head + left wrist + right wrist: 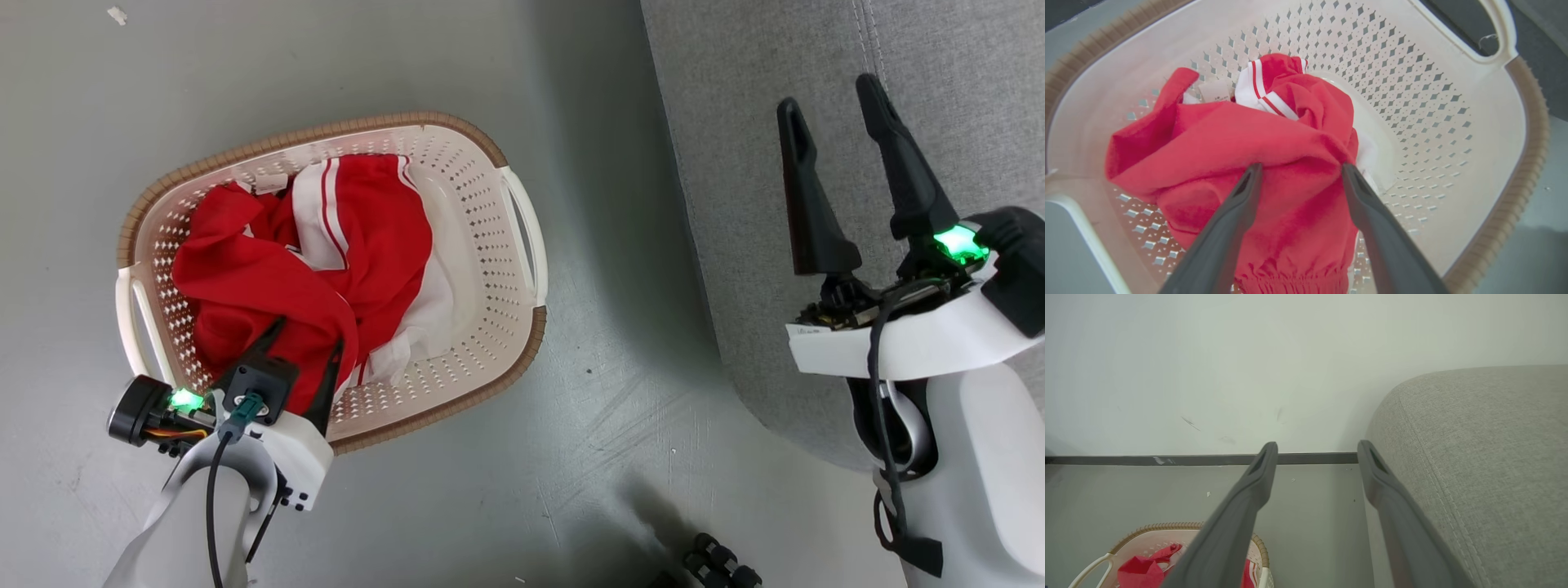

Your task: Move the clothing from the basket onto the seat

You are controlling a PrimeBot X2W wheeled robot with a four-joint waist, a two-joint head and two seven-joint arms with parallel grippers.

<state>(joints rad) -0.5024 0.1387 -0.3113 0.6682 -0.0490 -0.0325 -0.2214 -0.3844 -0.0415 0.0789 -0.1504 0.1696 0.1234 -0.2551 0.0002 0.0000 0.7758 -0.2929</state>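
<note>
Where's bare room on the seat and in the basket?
The seat is bare from its rounded corner to the seam, near the open right hand. The floor between basket and seat is bare. In the basket, free strip by the seat-side handle; the rest is crowded with clothing, the open left hand straddling it.
</note>
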